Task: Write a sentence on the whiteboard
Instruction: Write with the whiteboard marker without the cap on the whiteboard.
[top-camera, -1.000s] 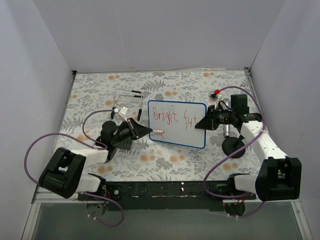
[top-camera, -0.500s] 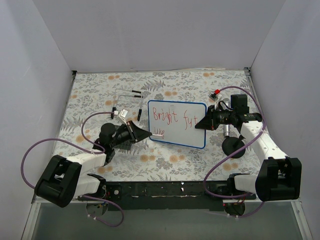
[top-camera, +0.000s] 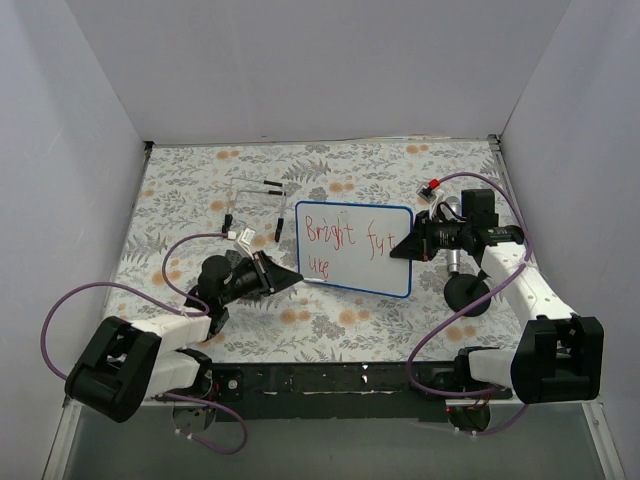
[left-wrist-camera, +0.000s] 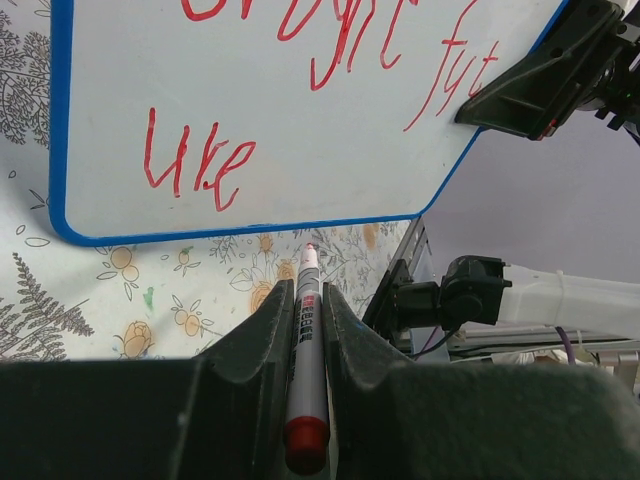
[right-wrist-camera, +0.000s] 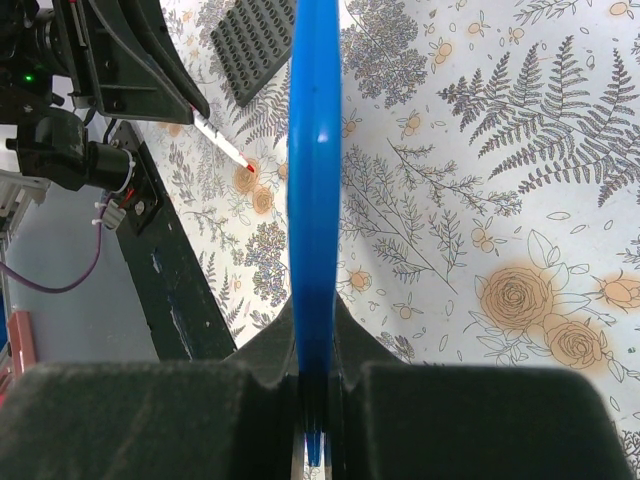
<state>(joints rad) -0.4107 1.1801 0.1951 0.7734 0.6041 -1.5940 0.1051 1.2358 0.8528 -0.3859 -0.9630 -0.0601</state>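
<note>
The whiteboard (top-camera: 360, 272), white with a blue rim, is held tilted above the floral table. The sentence (top-camera: 345, 236) in red reads "Bright fut", with "ure" (top-camera: 320, 266) beneath. My left gripper (top-camera: 292, 273) is shut on a red-capped marker (left-wrist-camera: 305, 340), whose tip sits just off the board's near-left edge. The left wrist view shows the board (left-wrist-camera: 250, 110) and "ure" (left-wrist-camera: 195, 165). My right gripper (top-camera: 405, 247) is shut on the board's right edge, seen edge-on in the right wrist view (right-wrist-camera: 315, 180), jaws on either side of the rim.
A dark grey studded plate (right-wrist-camera: 255, 40) lies under my left gripper. Small black parts (top-camera: 272, 185) and a white connector (top-camera: 240, 236) lie at the back left. A red-topped item (top-camera: 432, 186) and a metal cylinder (top-camera: 455, 262) sit near the right arm.
My left gripper has drawn back down and to the left, taking the marker tip off the board past its near edge. The letters "ure" now show in full. The right arm has not moved.
</note>
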